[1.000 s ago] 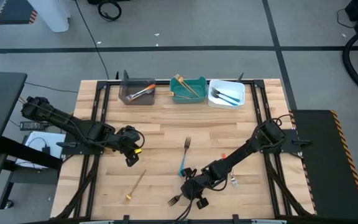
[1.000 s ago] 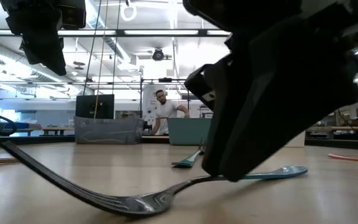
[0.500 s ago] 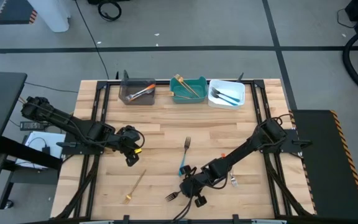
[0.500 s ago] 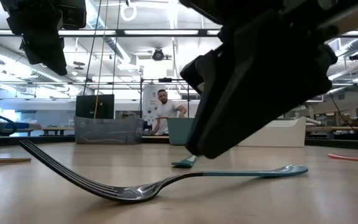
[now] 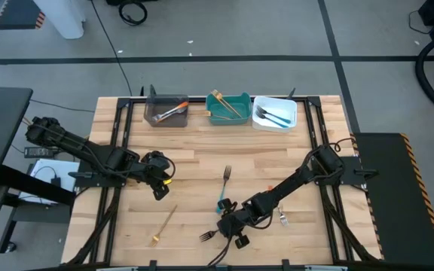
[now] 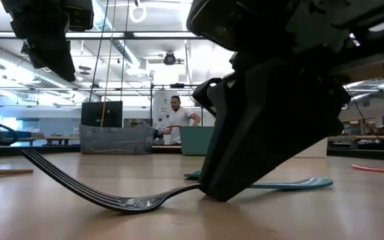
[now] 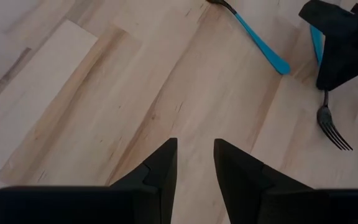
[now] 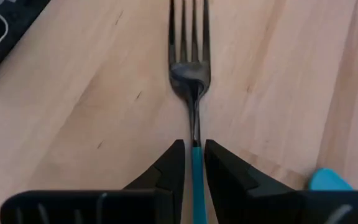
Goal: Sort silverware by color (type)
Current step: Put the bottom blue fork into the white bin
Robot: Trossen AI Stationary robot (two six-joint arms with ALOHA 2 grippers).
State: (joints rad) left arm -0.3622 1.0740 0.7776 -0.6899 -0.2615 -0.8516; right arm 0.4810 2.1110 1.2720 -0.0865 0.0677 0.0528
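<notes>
My right gripper (image 5: 228,228) is low near the table's near edge, part open around a blue-handled fork (image 5: 204,236) whose tines point toward the table's left. A second blue-handled fork (image 5: 224,188) lies flat just beyond it, and a gold fork (image 5: 164,224) lies flat to the left. Another fork's tines (image 5: 283,219) show beside the right arm. My left gripper (image 5: 159,192) hangs a little open above bare wood at the table's left, and its fingers (image 7: 166,162) hold nothing. My right gripper has its two fingers (image 8: 178,158) either side of the blue handle (image 8: 196,163), not yet closed on it, just behind the metal neck. It comes slanting down from the table's right, with the fingers along the fork. The fork's bowl (image 6: 132,203) rests on the table and the tines (image 6: 39,162) tilt up.
Three bins stand along the far edge: a grey one (image 5: 166,124) with orange-handled forks, a teal one (image 5: 228,122) with gold forks and a white one (image 5: 275,127) with blue-handled forks. Bare wood lies between the arms and the bins. A person stands in the room beyond the table.
My right gripper rose a little off the fork, then came down again on its handle near the neck, ending slightly farther toward the table's left. The fork slid and turned a bit on the table, and its tines swung toward the far edge.
</notes>
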